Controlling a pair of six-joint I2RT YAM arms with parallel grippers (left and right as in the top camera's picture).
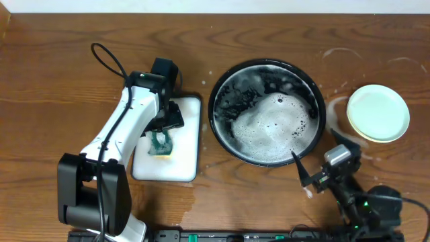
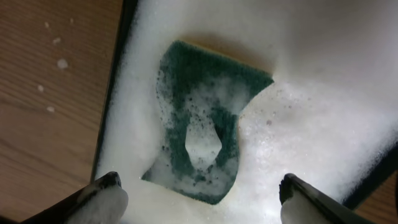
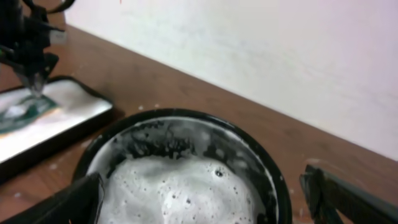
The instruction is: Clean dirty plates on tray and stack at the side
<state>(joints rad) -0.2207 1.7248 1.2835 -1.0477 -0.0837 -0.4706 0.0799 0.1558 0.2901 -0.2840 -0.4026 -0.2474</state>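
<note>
Left jaws: wide open and empty. They hang just above the sponge, one tip on each side of it, and grip nothing.
Sponge: green and lathered, lying flat and free on the white tray, left of centre on the surface.
Black tray: the tray sits mid-surface, just right of the white one. White foam fills much of it, and the dark wet bottom shows on the left part. No plate shows in it, though the foam could hide one lying flat.
Right jaws: spread fully and holding nothing. They are well above the near right rim of the black tray and point across it, not touching it as far as the views show.
Plates: the plates are stacked on the surface to the right of the black tray, apart from its rim. A pale mint one is on top with a yellow edge peeping out beneath. No red smear shows on the top face. How many lie in the stack cannot be told from above.
Soapy marks: whitish rings and streaks lie on the wood around the stack.
Done, by the look of it: washing and stacking at the side, for at least two plates.
Left, by the look of it: little or nothing, unless a plate lies hidden under the foam. Both arms are free for that.
</note>
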